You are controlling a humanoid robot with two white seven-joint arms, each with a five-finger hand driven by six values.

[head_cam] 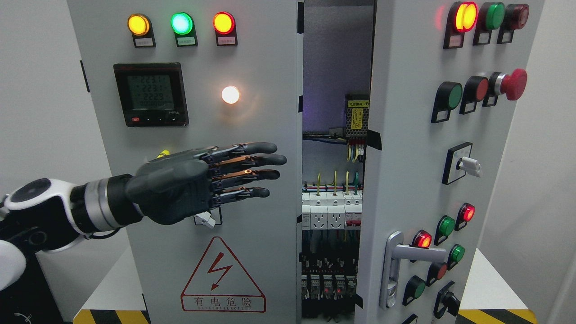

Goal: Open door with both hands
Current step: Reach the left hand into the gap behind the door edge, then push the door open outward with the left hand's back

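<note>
A grey electrical cabinet fills the head view. Its left door [189, 135] faces me flat, carrying three lit lamps, a digital meter [150, 94] and a red hazard triangle [222, 276]. The right door [418, 148] is swung outward, leaving a gap through which wiring and breakers [333, 211] show. A silver lever handle [407, 256] sits low on the right door. My left hand [265, 170] hovers in front of the left door at mid height, fingers stretched flat and pointing right toward the door's inner edge, holding nothing. My right arm is not in the picture.
The cabinet stands on a white table [114, 279] with yellow-black hazard tape [110, 316] along its front edge. Push buttons, a red mushroom stop [513, 84] and rotary switches stick out from the right door. White walls lie to both sides.
</note>
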